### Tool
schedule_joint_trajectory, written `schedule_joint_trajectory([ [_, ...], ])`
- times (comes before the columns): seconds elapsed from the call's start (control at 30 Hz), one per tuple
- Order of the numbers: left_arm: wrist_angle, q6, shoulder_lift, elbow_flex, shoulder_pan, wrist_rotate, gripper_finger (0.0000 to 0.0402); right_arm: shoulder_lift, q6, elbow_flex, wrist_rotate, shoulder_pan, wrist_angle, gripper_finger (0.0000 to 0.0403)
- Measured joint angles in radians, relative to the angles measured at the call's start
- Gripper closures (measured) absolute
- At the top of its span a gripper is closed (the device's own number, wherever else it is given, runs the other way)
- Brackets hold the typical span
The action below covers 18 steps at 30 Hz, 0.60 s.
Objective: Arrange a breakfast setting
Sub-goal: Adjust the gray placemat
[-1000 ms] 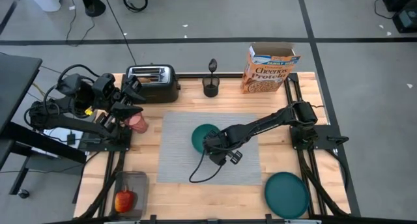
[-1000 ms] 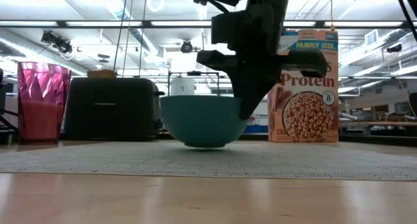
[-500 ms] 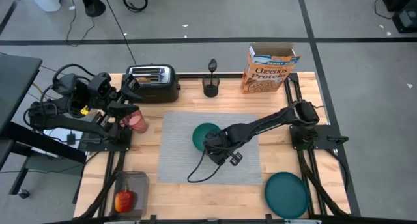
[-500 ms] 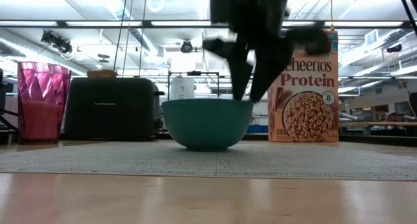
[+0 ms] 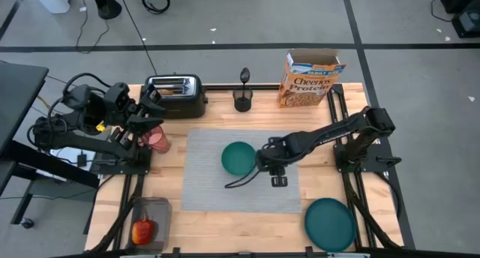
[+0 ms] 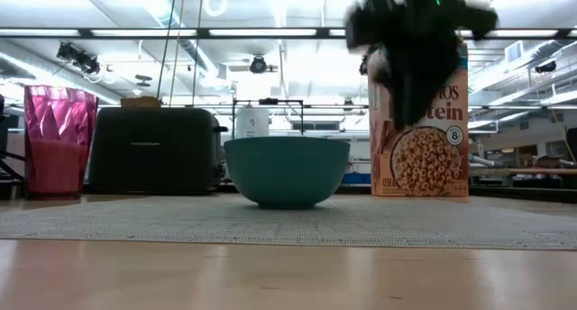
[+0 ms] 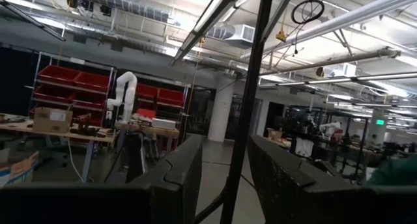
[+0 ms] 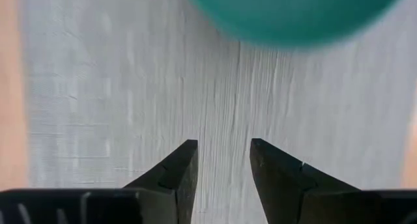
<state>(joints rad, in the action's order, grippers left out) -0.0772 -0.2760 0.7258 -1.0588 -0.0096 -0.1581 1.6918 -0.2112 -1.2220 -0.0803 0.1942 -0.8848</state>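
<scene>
Bowl (image 5: 238, 157) on placemat (image 5: 202, 183), toaster (image 5: 175, 94) behind, right tool (image 5: 264, 165) beside it.

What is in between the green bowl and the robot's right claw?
Nothing but bare grey placemat. In the right wrist view, only ribbed mat shows between the right gripper, its fingers apart and empty, and the teal bowl.

The orange-yellow Cheerios box (image 5: 310, 80) reads "Cheerios Protein" in the high view. In the low view its front (image 6: 439, 139) shows only "OS", "tein" and an "8" in a circle, the rest hidden behind an arm.
</scene>
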Motion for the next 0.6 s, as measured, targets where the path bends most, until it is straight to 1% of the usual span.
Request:
schedule_joint_trajectory([
  [0.1, 0.0, 0.0, 0.0, 0.0, 0.0, 0.002, 0.0269, 0.008, -0.022, 0.117, 0.007, -0.017, 0.084, 0.0256],
  [0.2, 0.0, -0.002, 0.0, 0.0, 0.0, 0.004, 0.0269, 0.023, -0.021, 0.183, 0.005, -0.037, 0.149, 0.0257],
  [0.47, -0.001, -0.027, 0.0, 0.0, 0.0, 0.004, 0.0269, 0.024, 0.037, 0.281, 0.007, -0.104, 0.193, 0.0258],
  [0.6, 0.0, -0.032, 0.0, 0.0, 0.0, 0.004, 0.0269, 0.02, 0.055, 0.304, 0.026, -0.13, 0.212, 0.0258],
])
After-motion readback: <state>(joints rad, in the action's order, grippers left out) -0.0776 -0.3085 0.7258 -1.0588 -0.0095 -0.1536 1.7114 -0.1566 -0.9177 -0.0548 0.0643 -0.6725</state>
